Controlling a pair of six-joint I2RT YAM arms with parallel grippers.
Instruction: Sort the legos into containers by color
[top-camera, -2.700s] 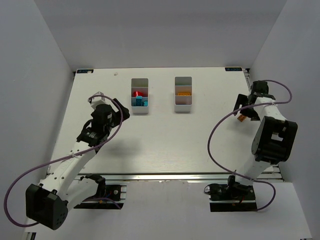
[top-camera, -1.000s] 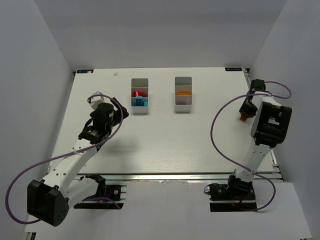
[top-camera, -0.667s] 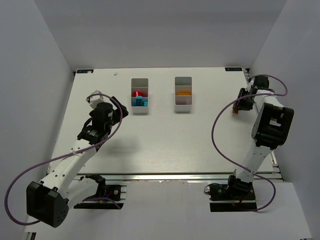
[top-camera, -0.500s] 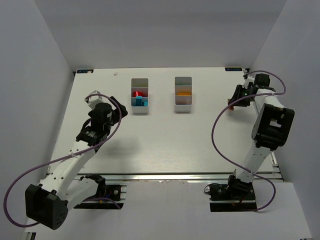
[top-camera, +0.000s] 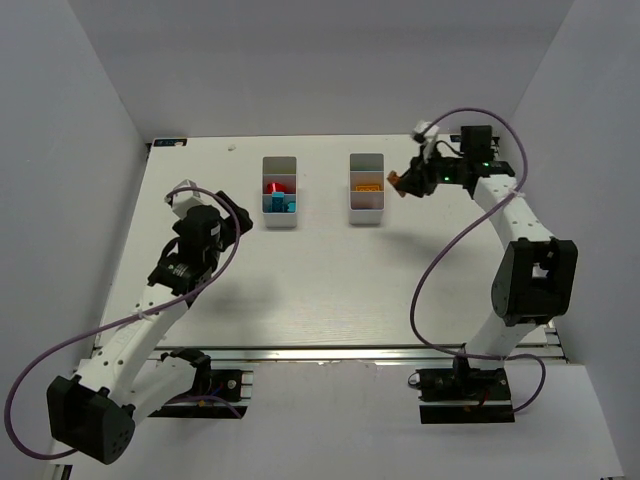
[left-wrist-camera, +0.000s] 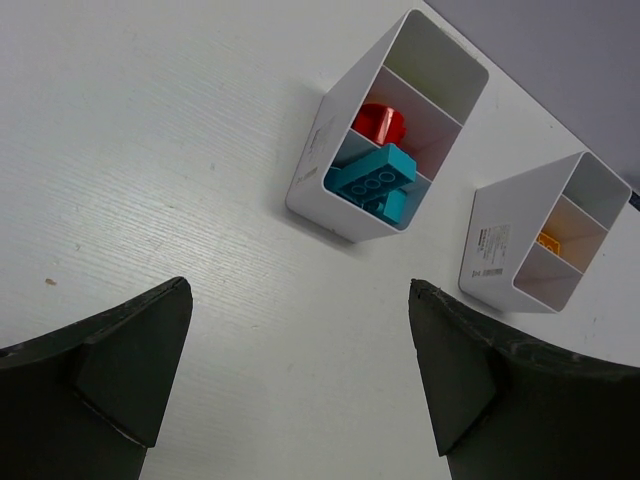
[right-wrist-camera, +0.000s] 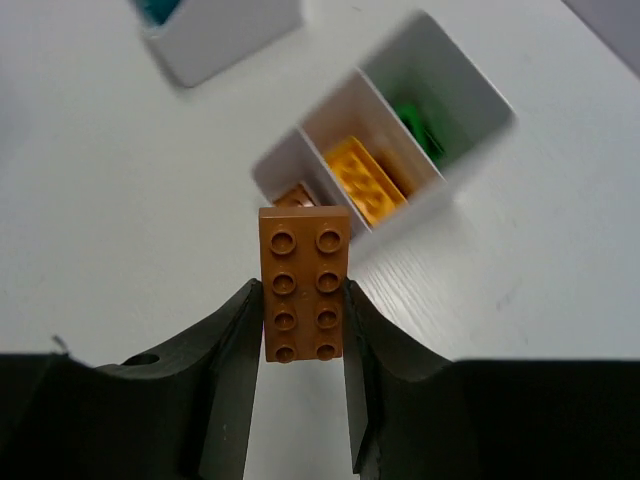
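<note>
Two white bins stand side by side near the middle of the table's far edge. The right gripper (top-camera: 401, 183) hangs just to the right of the right bin (top-camera: 381, 190), its jaws clenched on a brown brick (right-wrist-camera: 304, 282) with two rows of four studs, held flat between the fingers and clear of the table. From the right wrist view I can see that bin holds a yellow-orange brick (right-wrist-camera: 362, 178) in its middle compartment, something green (right-wrist-camera: 415, 122) in one end compartment and a bit of brown (right-wrist-camera: 295, 196) in the other. The left bin (left-wrist-camera: 318, 165) has a rounded red piece (left-wrist-camera: 380, 122) in its middle compartment and blue bricks (left-wrist-camera: 372, 180) in the compartment nearest the arms. The left gripper (left-wrist-camera: 298, 290) hovers off toward the table's left edge, beside that bin, with its jaws spread wide and nothing between them.
</note>
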